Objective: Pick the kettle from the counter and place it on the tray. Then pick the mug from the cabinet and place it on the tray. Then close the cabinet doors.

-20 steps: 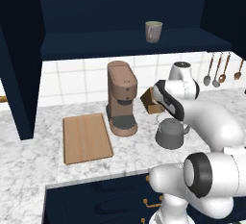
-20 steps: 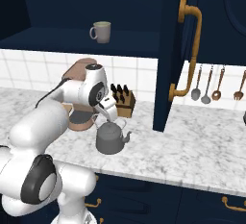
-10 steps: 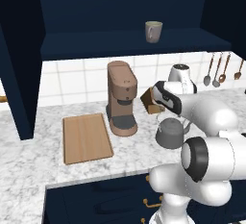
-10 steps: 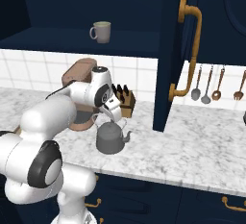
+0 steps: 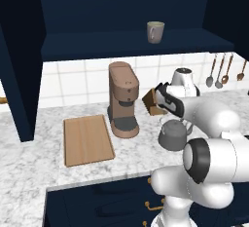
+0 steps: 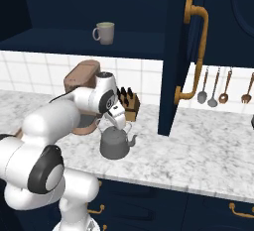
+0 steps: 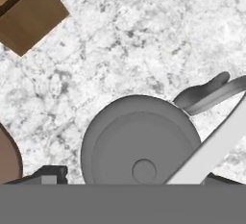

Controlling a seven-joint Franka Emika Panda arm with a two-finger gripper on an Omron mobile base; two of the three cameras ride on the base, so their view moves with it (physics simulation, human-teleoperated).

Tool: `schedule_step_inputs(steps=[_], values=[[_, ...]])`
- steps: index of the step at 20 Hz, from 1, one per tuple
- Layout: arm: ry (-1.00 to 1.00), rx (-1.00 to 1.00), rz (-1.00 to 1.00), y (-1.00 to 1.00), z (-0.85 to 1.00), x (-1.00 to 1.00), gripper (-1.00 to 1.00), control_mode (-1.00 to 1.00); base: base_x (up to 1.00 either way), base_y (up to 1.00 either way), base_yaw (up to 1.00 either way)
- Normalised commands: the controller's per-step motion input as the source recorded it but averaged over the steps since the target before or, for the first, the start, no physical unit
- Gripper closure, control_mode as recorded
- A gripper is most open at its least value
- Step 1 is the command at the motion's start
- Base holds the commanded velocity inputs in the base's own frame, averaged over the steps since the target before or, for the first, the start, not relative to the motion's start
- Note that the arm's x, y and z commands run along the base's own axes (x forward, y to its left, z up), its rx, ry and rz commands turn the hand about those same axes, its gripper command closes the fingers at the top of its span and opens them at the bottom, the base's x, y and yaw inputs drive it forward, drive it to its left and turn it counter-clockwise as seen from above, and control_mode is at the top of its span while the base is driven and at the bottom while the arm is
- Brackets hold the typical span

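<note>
The dark grey kettle [image 5: 172,136] [image 6: 115,144] stands on the marble counter [image 5: 29,162] [image 6: 198,150], right of the brown coffee machine. My gripper [image 5: 170,118] [image 6: 119,124] [image 7: 132,177] hangs open just above it. In the hand view the kettle's lid [image 7: 139,151] lies between the two wide-apart fingertips [image 7: 48,175], and its light-grey handle [image 7: 216,143] crosses diagonally at the right. The wooden tray [image 5: 87,139] lies flat left of the coffee machine. The mug [image 5: 155,31] [image 6: 104,31] sits on the shelf of the open cabinet [image 5: 121,46] [image 6: 59,41].
The coffee machine [image 5: 124,99] [image 6: 82,79] and a knife block [image 5: 153,102] [image 6: 130,103] [image 7: 29,11] stand close behind the kettle. An open cabinet door [image 6: 198,51] with a brass handle [image 6: 193,51] juts out at the right, another door [image 5: 19,60] at the left. Utensils [image 6: 218,84] hang on the wall.
The hand has come down over the kettle and now sits just above its handle. The kettle has shifted slightly to the right; mug and tray have not moved.
</note>
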Motion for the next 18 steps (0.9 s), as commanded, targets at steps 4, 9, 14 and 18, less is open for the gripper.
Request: schedule_step_inputs(steps=[4, 9, 14, 18], values=[[0.00, 0.00, -0.03, -0.08, -0.15, -0.18, 1.00, -1.00, 0.00, 0.00, 0.00], [-0.03, 0.00, 0.00, 0.00, -0.01, -0.37, 1.00, -1.00, 0.00, 0.00, 0.00], [-0.05, 0.00, 0.00, 0.00, 0.13, -0.58, 1.00, -1.00, 0.00, 0.00, 0.00], [-0.21, 0.00, 0.00, 0.17, 0.36, -0.75, 1.00, -1.00, 0.00, 0.00, 0.00]])
